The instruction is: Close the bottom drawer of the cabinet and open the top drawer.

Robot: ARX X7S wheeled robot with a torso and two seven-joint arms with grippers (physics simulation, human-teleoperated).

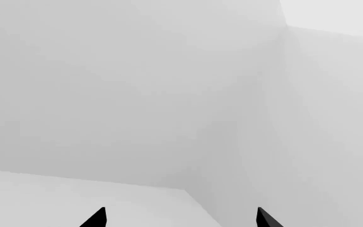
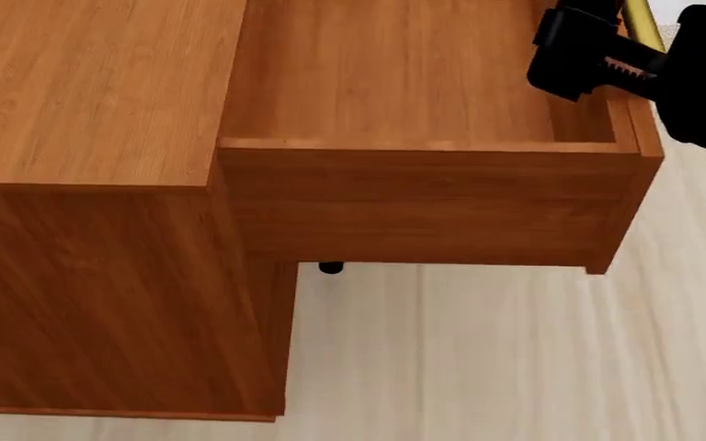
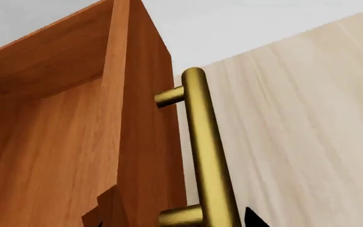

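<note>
- Left wrist view: only pale grey walls meeting in a corner and a lighter surface below them show. Two black fingertips (image 1: 96, 218) of the left end effector (image 1: 180, 218) poke into the frame with a wide gap between them and nothing held.
- Head view: the cabinet (image 2: 84, 184) fills the picture from 12 o'clock down to 8 o'clock. The top drawer (image 2: 427, 197) stands pulled out from it toward 3 o'clock, its inside bare wood.
- Head view: the right end effector (image 2: 592, 55) sits at 1 o'clock, at the drawer's front wall, with the brass handle (image 2: 643, 23) just beside it. Whether it grips the handle cannot be told here.
- Head view: a small dark object (image 2: 331, 268) lies on the pale floor (image 2: 500, 358) under the drawer. The bottom drawer is not visible.
- Right wrist view: the handle (image 3: 210, 151) runs close along the drawer front (image 3: 150, 142). A dark fingertip (image 3: 252, 218) shows on one side of the bar and a notched shape on the drawer side, so the bar lies between them; contact cannot be confirmed.
</note>
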